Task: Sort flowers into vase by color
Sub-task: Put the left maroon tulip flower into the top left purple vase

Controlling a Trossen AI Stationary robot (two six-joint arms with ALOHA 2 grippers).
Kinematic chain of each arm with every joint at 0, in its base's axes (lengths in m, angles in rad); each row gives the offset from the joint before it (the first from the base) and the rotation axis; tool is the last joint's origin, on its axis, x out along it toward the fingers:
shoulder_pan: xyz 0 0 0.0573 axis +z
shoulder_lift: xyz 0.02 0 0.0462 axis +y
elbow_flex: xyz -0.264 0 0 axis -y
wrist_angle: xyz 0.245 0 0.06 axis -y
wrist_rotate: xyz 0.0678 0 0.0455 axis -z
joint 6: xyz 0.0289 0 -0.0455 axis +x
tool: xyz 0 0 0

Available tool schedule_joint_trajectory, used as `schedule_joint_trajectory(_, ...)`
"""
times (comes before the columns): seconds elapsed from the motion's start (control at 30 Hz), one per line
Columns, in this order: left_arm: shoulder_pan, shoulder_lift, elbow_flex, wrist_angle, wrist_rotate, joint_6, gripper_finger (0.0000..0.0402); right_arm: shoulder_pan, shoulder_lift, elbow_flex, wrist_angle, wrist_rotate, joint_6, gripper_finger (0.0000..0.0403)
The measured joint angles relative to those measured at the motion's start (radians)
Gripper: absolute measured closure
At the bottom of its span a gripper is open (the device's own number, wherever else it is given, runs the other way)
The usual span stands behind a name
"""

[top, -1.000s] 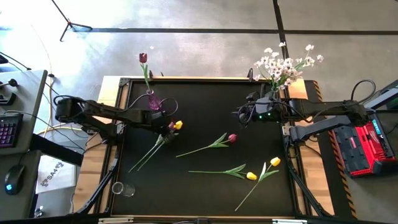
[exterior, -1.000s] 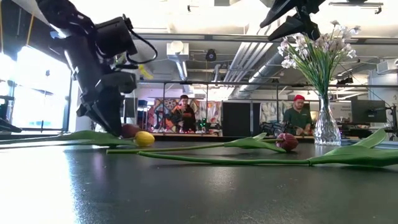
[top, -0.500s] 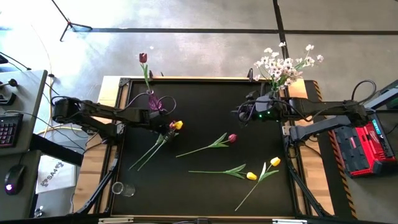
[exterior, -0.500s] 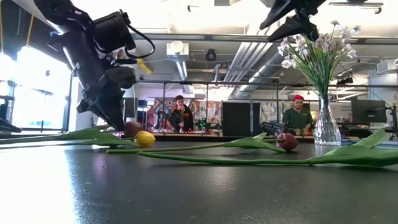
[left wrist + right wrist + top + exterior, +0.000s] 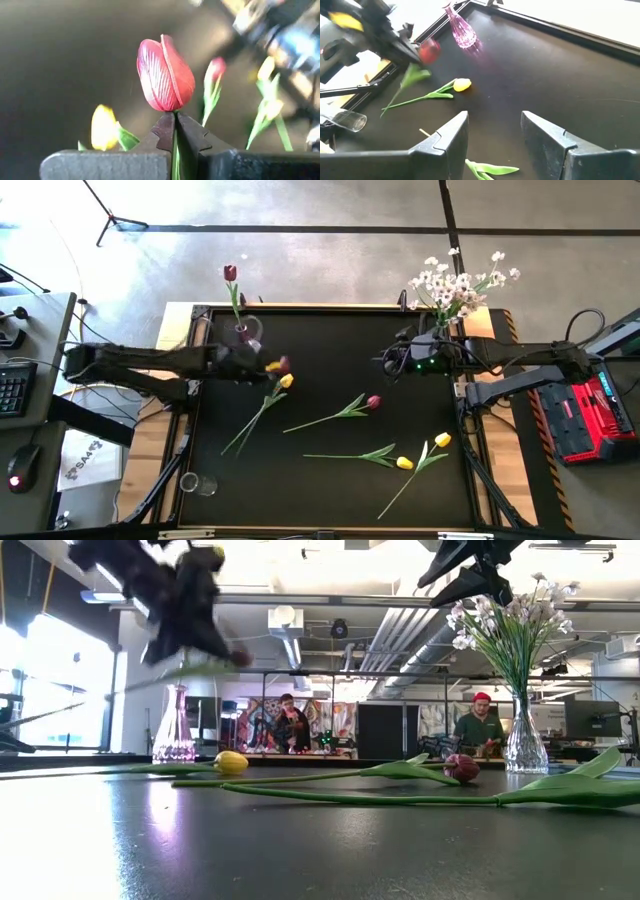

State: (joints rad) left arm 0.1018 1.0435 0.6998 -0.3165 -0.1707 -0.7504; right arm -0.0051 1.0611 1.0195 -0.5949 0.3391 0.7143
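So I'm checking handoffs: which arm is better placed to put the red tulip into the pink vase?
Left. Its claw is shut on the red tulip, lifted beside the pink vase; the right claw hangs open across the table.

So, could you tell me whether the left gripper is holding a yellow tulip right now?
No, the left gripper is shut on a dark red tulip, pinching its stem just below the bloom.

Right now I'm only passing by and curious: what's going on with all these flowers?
The left gripper is shut on a dark red tulip, held in the air near the pink vase, which already has one red tulip. A yellow tulip lies just beside it; another red tulip and two yellow tulips lie on the black table. The right gripper waits open by the white blossoms.
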Motion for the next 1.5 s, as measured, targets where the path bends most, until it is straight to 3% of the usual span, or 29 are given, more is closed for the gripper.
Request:
schedule_joint_trajectory(0.17,0.011,-0.178,0.058,0.006,-0.265,0.154,0.0401,0.000,0.000,0.000,0.000,0.012,0.000,0.0231)
schedule_joint_trajectory(0.3,0.012,-0.286,0.097,0.045,-0.496,0.374,0.0401,0.000,0.000,0.000,-0.001,0.028,-0.001,0.0231)
schedule_joint_trajectory(0.53,0.043,-0.363,0.112,0.358,-0.727,0.830,0.0401,0.000,0.000,0.000,-0.001,0.052,0.000,0.0231)
schedule_joint_trajectory(0.67,0.085,-0.355,0.112,0.521,-0.733,1.018,0.0401,0.000,0.000,0.000,0.000,0.052,0.002,0.0231)
schedule_joint_trajectory(0.83,0.149,-0.339,0.111,0.632,-0.706,1.092,0.0401,0.000,0.000,0.000,0.000,0.052,0.011,0.0231)
schedule_joint_trajectory(1.23,0.265,-0.270,0.111,0.640,-0.596,1.092,0.0401,0.000,0.000,0.000,0.000,0.054,0.022,0.0231)
schedule_joint_trajectory(1.5,0.295,-0.227,0.111,0.537,-0.597,0.948,0.0401,0.000,0.000,0.000,-0.003,0.055,0.029,0.0231)
